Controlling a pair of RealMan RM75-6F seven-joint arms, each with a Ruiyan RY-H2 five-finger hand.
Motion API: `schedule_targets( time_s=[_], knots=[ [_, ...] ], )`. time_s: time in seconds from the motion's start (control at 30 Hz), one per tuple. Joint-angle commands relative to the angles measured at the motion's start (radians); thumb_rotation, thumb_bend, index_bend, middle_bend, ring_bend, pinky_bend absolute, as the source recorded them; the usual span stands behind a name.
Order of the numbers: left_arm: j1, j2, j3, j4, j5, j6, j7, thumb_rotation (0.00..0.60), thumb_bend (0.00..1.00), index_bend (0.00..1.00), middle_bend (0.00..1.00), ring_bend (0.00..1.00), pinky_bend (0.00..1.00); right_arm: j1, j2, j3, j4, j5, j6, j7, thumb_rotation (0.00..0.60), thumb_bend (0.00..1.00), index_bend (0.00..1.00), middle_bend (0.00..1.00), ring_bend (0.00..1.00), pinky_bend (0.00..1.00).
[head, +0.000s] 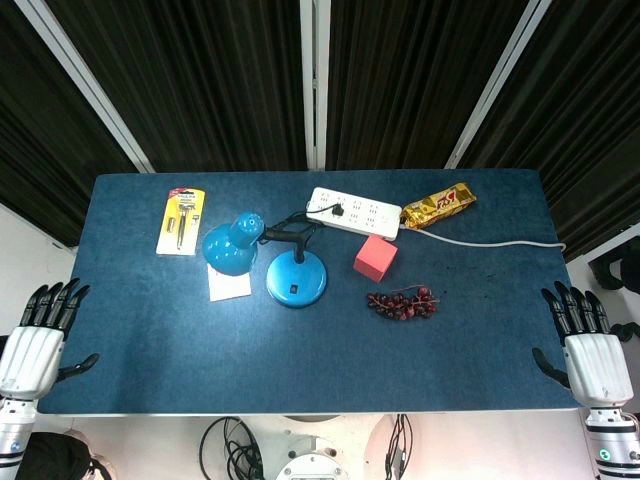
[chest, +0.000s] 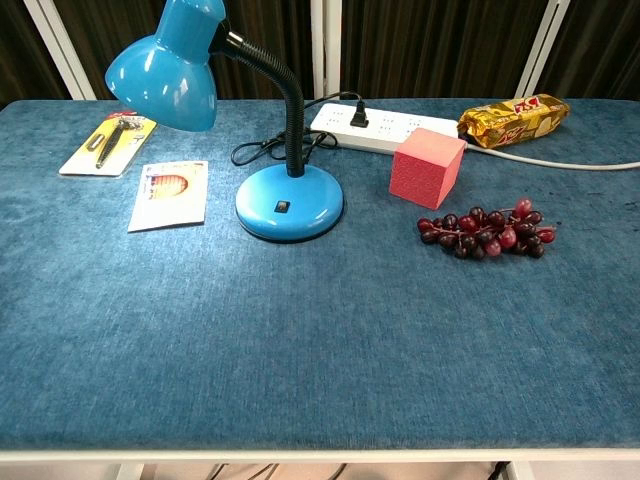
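A blue desk lamp (head: 296, 277) (chest: 288, 200) stands mid-table, its shade (head: 232, 244) (chest: 164, 72) bent left over a white card (head: 229, 284) (chest: 169, 194). Its black plug sits in a white power strip (head: 354, 212) (chest: 385, 128). A red cube (head: 375, 258) (chest: 427, 167) and dark red grapes (head: 402, 302) (chest: 486, 230) lie right of the lamp. My left hand (head: 38, 340) hangs open off the table's left front corner, fingers apart, holding nothing. My right hand (head: 588, 345) is open at the right front corner. Neither hand shows in the chest view.
A gold snack packet (head: 438, 205) (chest: 514, 116) lies at the back right beside the strip's white cable (head: 500, 242). A yellow blister pack with a tool (head: 181, 221) (chest: 108, 142) lies at the back left. The blue table (head: 140, 370) (chest: 300, 350) has dark curtains behind it.
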Motion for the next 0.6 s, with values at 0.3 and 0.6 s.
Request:
schedule_targets(
  time_s=[0.3,0.6],
  knots=[
    [-0.003,0.003,0.011,-0.009,0.014,-0.008,0.005,0.6,0.0,0.02,0.0,0.0,0.0,-0.008,0.005,-0.003,0.005,-0.007,0.014,0.016,0.6,0.2,0.0,0.0,0.0,0.0],
    [-0.06,-0.002,0.021,-0.065,0.089,-0.06,0.03,0.6,0.04,0.02,0.01,0.0,0.0,-0.011,0.01,0.002,0.008,-0.007,0.024,0.034,0.6,0.2,0.0,0.0,0.0,0.0]
  ],
)
